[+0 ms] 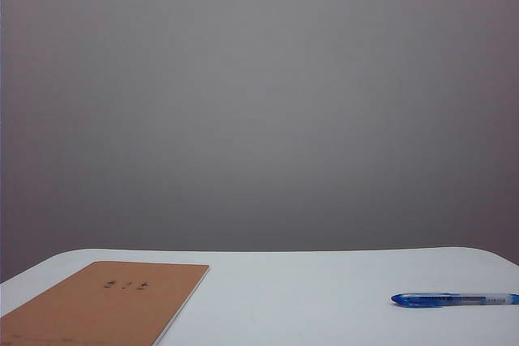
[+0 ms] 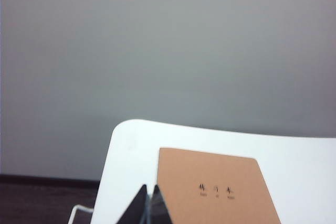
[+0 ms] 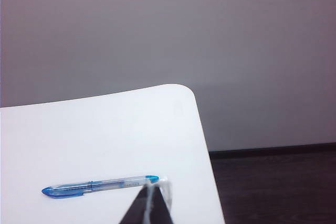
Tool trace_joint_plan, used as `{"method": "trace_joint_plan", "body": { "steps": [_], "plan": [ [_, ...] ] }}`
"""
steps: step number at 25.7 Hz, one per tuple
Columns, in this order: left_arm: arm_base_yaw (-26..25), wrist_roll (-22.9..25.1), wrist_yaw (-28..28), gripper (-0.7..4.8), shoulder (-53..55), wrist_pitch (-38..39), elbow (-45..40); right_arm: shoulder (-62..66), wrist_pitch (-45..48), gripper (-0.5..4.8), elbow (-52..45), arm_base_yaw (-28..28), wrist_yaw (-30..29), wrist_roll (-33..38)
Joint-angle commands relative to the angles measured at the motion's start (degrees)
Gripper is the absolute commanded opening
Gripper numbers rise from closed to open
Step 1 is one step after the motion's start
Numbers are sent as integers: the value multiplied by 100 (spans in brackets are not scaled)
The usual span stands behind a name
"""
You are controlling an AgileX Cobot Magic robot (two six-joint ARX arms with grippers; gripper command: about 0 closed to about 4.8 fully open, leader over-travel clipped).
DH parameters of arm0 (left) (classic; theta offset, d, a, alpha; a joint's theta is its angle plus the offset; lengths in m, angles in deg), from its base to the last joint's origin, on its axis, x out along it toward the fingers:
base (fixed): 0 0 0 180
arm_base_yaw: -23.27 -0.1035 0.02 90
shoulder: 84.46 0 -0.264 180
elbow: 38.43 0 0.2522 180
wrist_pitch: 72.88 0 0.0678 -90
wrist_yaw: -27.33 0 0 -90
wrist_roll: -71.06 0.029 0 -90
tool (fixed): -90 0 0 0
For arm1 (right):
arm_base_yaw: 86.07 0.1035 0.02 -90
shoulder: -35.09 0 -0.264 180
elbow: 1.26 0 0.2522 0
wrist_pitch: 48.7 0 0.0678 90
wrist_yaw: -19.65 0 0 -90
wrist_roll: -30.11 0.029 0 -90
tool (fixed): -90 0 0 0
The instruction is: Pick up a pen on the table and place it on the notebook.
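With both grippers' fingers pressed together, the left gripper (image 2: 147,209) near the notebook (image 1: 105,301) and the right gripper (image 3: 148,206) near the pen (image 1: 454,300) by the table's (image 1: 308,297) right edge, the right should spread and pinch mid-barrel, though the cover's characters are small.
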Motion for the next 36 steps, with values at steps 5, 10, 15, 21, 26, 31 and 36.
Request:
{"method": "trace_joint_plan", "body": {
  "steps": [5, 10, 15, 21, 26, 31, 36],
  "plan": [
    [-4, 11, -22, -6, 0, 105, 2, 2, 26, -1, -28, -7, 551, 26],
    [2, -74, 223, -6, 0, -66, 57, 2, 74, -1, -26, -2, 380, 175],
    [2, -289, 282, -6, 109, -798, 498, 4, 815, -1, -24, -9, 704, 802],
    [-2, -251, 337, -6, 1108, -1003, 1285, 22, 1746, -1, 140, -9, 649, 1097],
    [-2, 461, 1200, -6, 2498, -577, 2531, 343, 1746, -1, 765, -11, 1040, 970],
    [4, 708, 1346, -6, 3934, 192, 3982, 1582, 1969, -1, 1650, -11, 1023, 258],
    [7, 957, 1499, -6, 4621, 511, 4892, 2942, 2990, -1, 2262, -11, 905, -984]
  ]
}}
